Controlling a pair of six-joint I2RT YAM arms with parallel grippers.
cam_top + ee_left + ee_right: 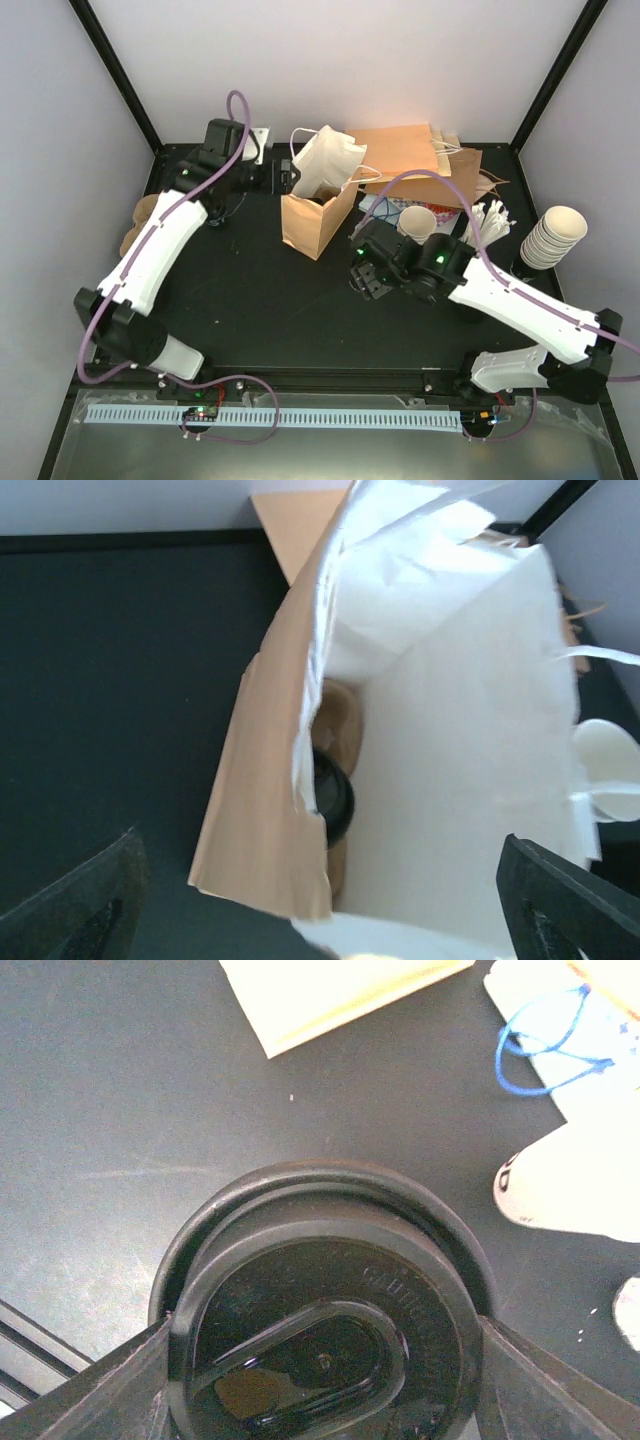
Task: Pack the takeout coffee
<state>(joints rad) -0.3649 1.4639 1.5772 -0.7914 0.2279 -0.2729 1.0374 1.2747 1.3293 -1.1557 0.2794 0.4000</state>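
Note:
A takeout coffee (320, 1290) with a round black lid fills the right wrist view. My right gripper (322, 1332) is shut on it, one finger pressed against each side of the lid, high over the black table. From above, that gripper (368, 268) hides the cup. An open brown paper bag (305, 225) with a white lining stands at the back centre. Inside it a second black-lidded coffee (337, 795) sits in a brown pulp carrier (340, 720). My left gripper (320, 880) hangs open over the bag's mouth, its fingers wide on either side of the bag's near edge.
A lidless white cup (417, 222) stands just behind the right gripper. Stacked white cups (550, 238) lie at the right edge, with thin white sticks (490, 222) beside them. Flat brown bags (420, 158) lie at the back. Pulp trays (140, 225) sit at the left edge.

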